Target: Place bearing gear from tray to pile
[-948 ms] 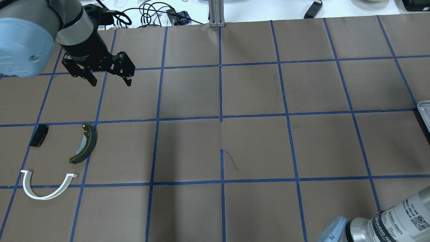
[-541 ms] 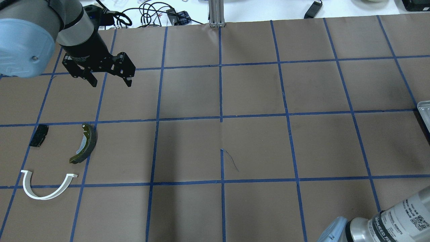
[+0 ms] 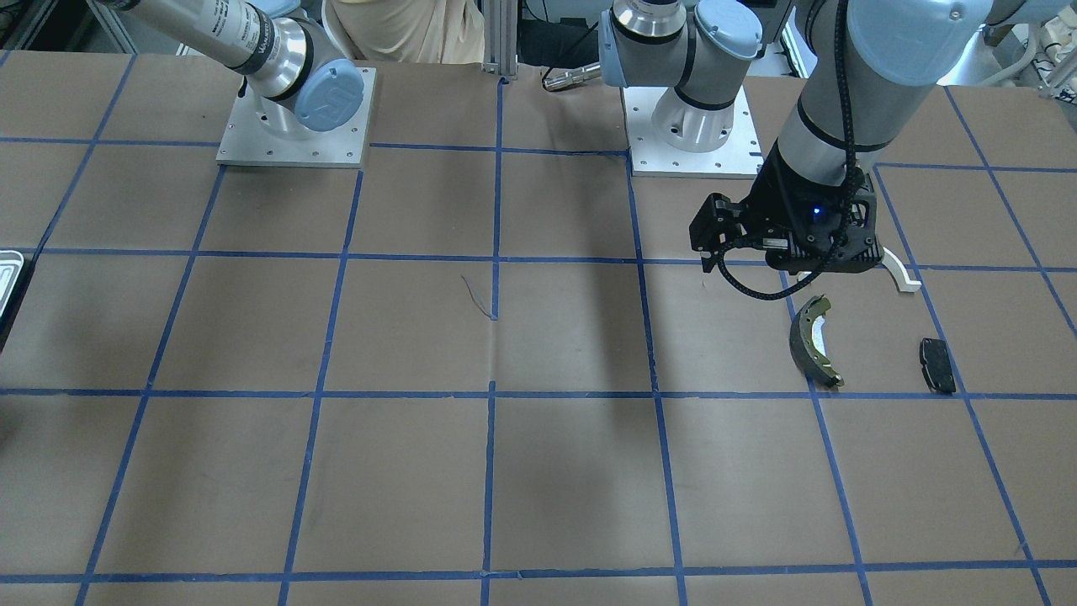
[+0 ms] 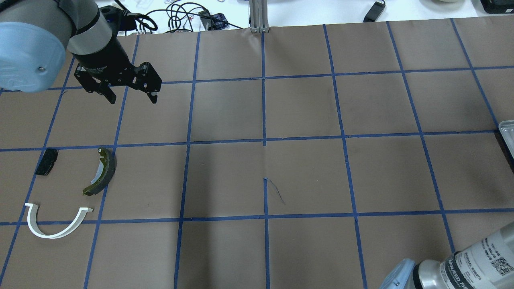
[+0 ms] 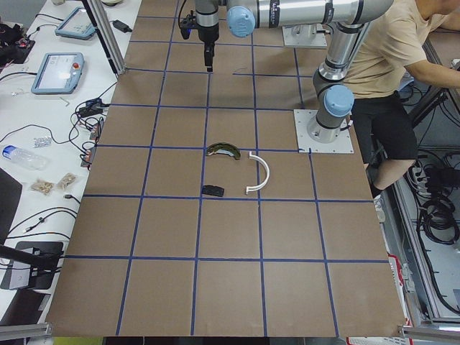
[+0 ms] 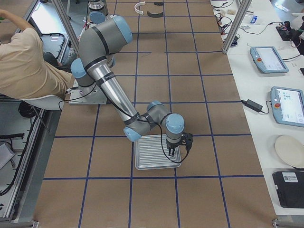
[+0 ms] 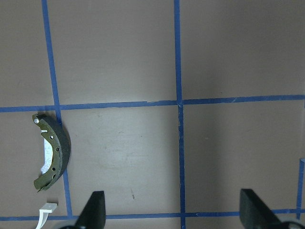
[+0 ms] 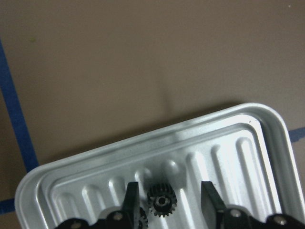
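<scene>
Nothing moving overhead since earlier, left gripper hovering spread wide and empty, right gripper spread apart, straddling gear in tray.

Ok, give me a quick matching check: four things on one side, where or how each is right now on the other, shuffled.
1 bearing gear
2 brake shoe
3 plastic arch
4 left claw

A open, empty, above the table
B white, the loose part nearest the robot
C in the tray, between the right claw's fingers
D olive-grey, overlapping blue tape

Pairs: 1-C, 2-D, 3-B, 4-A
</scene>
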Controlling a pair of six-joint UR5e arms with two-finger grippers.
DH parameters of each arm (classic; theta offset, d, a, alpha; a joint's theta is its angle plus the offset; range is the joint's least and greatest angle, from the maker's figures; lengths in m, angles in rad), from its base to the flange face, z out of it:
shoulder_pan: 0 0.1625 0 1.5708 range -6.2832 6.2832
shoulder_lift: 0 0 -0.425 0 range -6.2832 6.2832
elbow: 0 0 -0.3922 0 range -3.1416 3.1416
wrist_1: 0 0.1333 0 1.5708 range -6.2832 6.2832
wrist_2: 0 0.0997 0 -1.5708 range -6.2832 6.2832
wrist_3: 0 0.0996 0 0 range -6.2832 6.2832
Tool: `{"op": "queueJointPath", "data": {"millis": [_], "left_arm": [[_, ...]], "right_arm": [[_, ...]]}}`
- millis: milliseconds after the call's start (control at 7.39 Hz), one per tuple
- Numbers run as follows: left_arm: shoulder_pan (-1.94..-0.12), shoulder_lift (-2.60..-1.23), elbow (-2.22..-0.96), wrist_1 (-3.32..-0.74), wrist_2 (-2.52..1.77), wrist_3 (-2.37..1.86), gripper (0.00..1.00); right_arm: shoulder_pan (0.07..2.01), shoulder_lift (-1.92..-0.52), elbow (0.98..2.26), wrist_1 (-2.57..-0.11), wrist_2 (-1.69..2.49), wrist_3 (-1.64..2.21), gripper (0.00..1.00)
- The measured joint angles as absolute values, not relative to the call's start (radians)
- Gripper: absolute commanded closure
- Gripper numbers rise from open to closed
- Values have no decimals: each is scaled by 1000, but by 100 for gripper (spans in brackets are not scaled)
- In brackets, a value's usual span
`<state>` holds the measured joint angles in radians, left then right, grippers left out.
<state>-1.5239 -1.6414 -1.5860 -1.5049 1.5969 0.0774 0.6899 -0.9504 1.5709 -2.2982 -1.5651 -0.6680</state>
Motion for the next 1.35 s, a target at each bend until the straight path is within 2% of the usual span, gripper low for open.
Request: {"op": "queueJointPath", "data": {"millis": [406, 541, 812, 948, 1083, 1354], "left_arm": [[-1525, -1641, -1585, -1503, 1597, 77, 0], [-1525, -1641, -1585, -1504, 1597, 78, 0], [-1525, -1639, -1583, -1504, 1597, 82, 0], [-1525, -1639, -1583, -1503, 1597, 84, 0], [-1525, -1640, -1583, -1503, 1597, 84, 0], [-1525, -1639, -1583, -1504, 1604, 94, 0]], "right_arm": [[690, -940, 1571, -2301, -1564, -670, 47], [690, -935, 1571, -2301, -1564, -670, 53], [690, -933, 1571, -2299, -1563, -667, 81], [690, -935, 1571, -2296, -1564, -664, 92], [690, -937, 1571, -2290, -1567, -663, 96], [691, -947, 1571, -2279, -1576, -663, 96]]}}
